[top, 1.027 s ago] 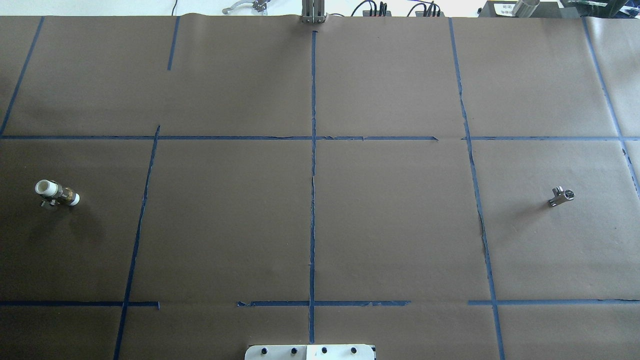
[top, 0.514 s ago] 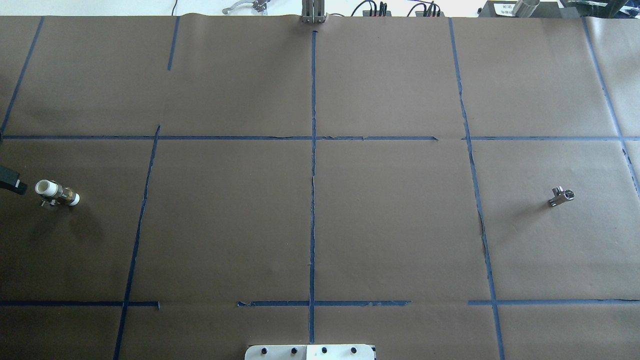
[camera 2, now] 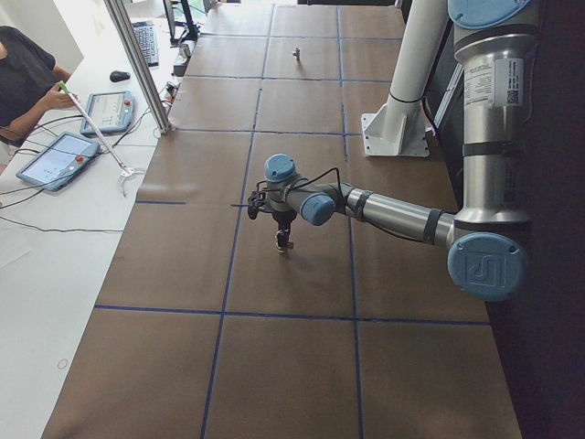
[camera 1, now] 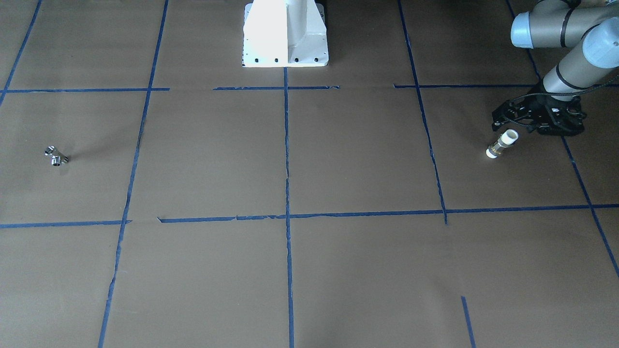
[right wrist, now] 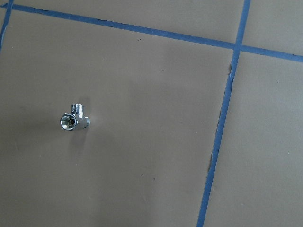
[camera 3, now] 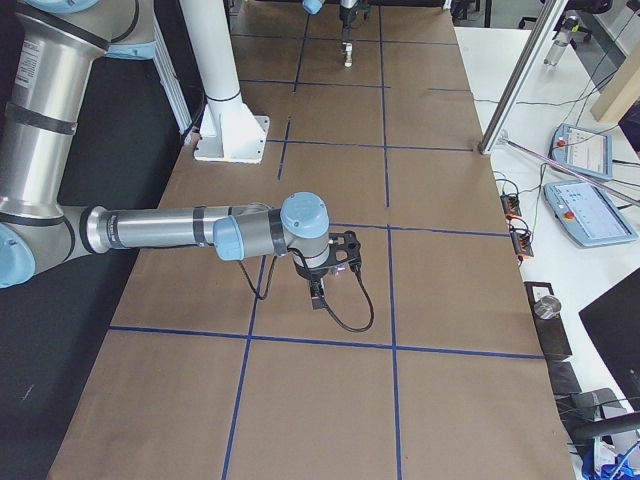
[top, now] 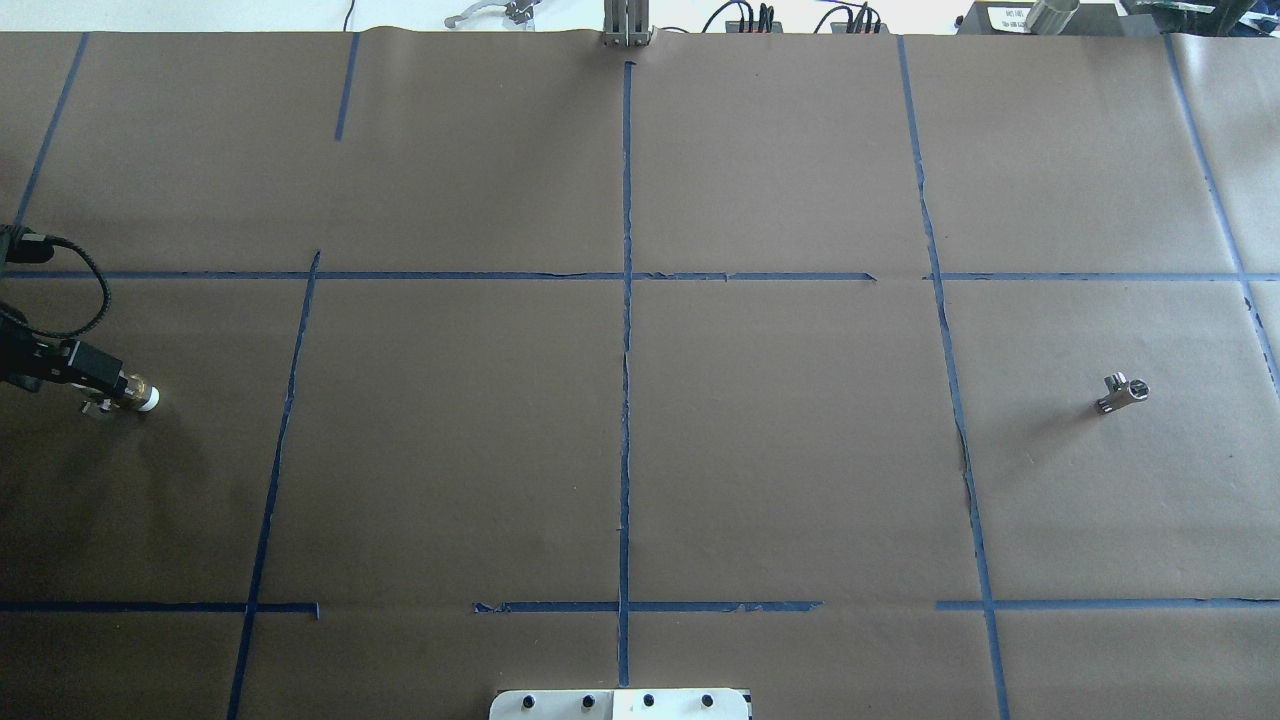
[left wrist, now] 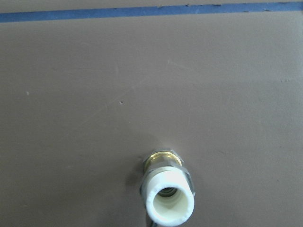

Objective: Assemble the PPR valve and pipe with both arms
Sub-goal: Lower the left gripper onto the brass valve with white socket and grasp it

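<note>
The pipe fitting (camera 1: 502,144), brass with white ends, lies on the brown table at my left side (top: 138,395). It fills the bottom centre of the left wrist view (left wrist: 166,196). My left gripper (camera 1: 524,126) hangs just above its rear white end (top: 90,380), jaws apart and empty, not touching it. The small chrome valve (top: 1120,392) lies alone at my right side (camera 1: 56,156) and shows small in the right wrist view (right wrist: 73,120). My right gripper (camera 3: 322,285) shows only in the exterior right view, high over the table; it is open.
The white pedestal (camera 1: 285,34) stands at the table's near middle edge. Blue tape lines (top: 626,300) divide the brown paper into squares. An aluminium post (camera 2: 137,64), tablets (camera 2: 55,160) and an operator are beyond the far edge.
My left arm has come in from the left edge, and its gripper now covers the fitting's rear white end. The fitting and the valve have not moved.
</note>
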`<state>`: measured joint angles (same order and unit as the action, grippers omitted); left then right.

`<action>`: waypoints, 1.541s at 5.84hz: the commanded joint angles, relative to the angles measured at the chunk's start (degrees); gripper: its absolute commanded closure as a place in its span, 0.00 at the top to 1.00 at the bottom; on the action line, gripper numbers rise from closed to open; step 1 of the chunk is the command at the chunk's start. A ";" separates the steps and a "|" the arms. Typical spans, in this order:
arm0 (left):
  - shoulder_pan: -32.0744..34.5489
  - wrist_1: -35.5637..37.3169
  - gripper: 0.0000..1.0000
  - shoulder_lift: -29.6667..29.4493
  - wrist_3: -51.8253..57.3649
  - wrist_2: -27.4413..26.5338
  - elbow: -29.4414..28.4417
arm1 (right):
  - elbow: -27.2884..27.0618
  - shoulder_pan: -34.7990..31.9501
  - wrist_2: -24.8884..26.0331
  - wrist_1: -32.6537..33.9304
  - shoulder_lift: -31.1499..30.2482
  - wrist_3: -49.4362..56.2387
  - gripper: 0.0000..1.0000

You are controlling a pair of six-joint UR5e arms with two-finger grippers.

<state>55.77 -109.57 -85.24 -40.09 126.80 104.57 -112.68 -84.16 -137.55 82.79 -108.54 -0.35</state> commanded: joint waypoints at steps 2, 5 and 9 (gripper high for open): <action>-0.22 -0.12 0.77 -0.28 0.01 -0.68 -0.68 | 0.01 0.05 -0.09 -0.09 0.09 0.00 1.00; -0.22 -0.03 0.76 -1.16 0.19 -0.77 -0.77 | -0.08 0.05 0.00 -0.09 0.18 0.00 1.00; -0.22 -0.03 0.36 -1.07 0.28 -0.86 -0.94 | -0.08 0.31 0.00 -0.09 0.18 0.00 1.00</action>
<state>55.55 -109.60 -86.34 -39.82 125.97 103.70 -112.73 -83.93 -137.55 82.71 -108.37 -0.29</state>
